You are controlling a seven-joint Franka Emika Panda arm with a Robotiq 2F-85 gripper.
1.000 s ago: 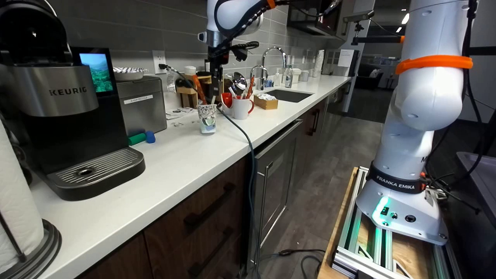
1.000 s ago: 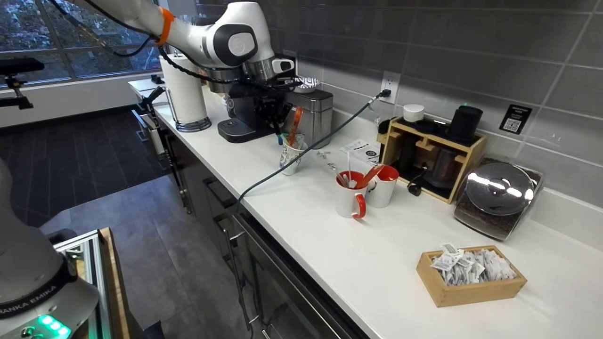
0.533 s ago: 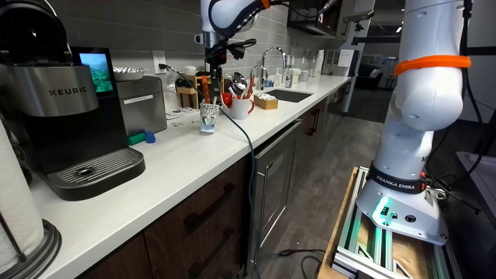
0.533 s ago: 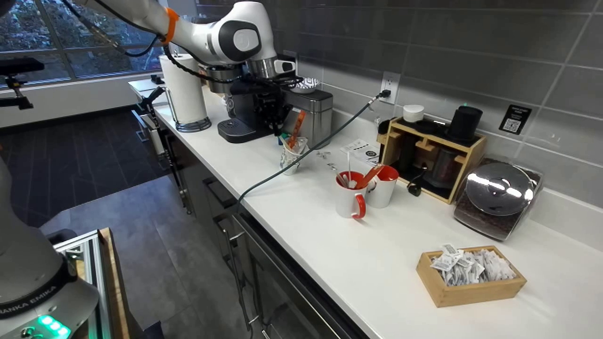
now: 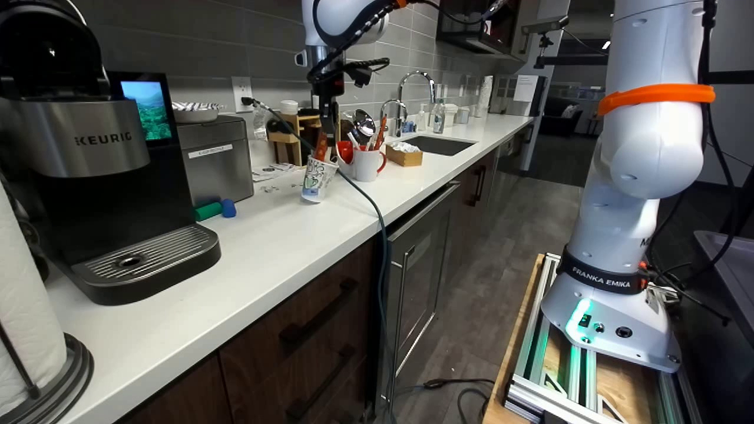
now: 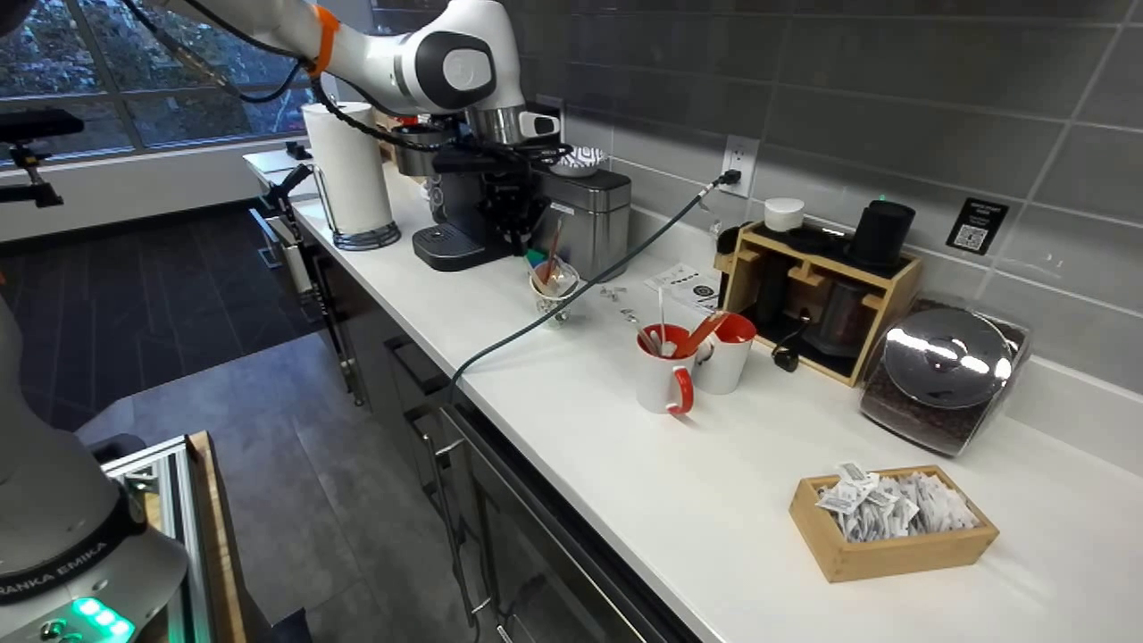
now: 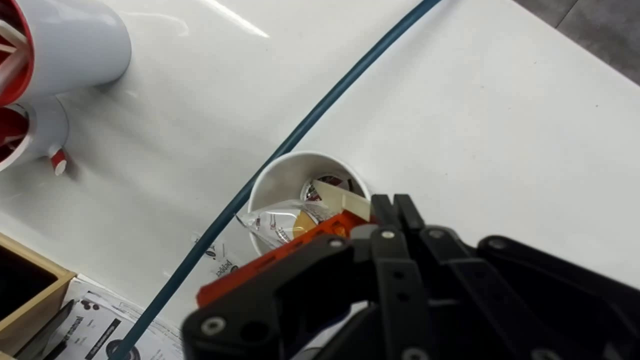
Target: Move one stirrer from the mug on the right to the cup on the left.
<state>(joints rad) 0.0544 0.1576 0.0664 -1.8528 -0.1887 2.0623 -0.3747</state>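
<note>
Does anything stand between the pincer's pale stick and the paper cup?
Nothing visible blocks it: the pale stick at the pincer already reaches inside the tilted paper cup. An orange stick and a clear packet share the opening; a blue cable passes beside it.

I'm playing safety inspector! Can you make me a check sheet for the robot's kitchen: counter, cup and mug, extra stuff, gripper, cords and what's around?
Surface: white counter, shiny with reflections.
Job's things: patterned cup, tilted, with a pale stirrer in it; white-and-red mug, upright, holding pale sticks.
Clutter: clear wrapper and orange-red stick in the cup; second mug; wooden packet box.
Gripper: nearly shut at the cup's rim; can't tell if it pinches the stirrer.
Cables: teal cord from wall outlet, beside the cup and over the counter's edge; touching the cup, can't tell.
Surroundings: coffee machine, sink, paper towels.
</note>
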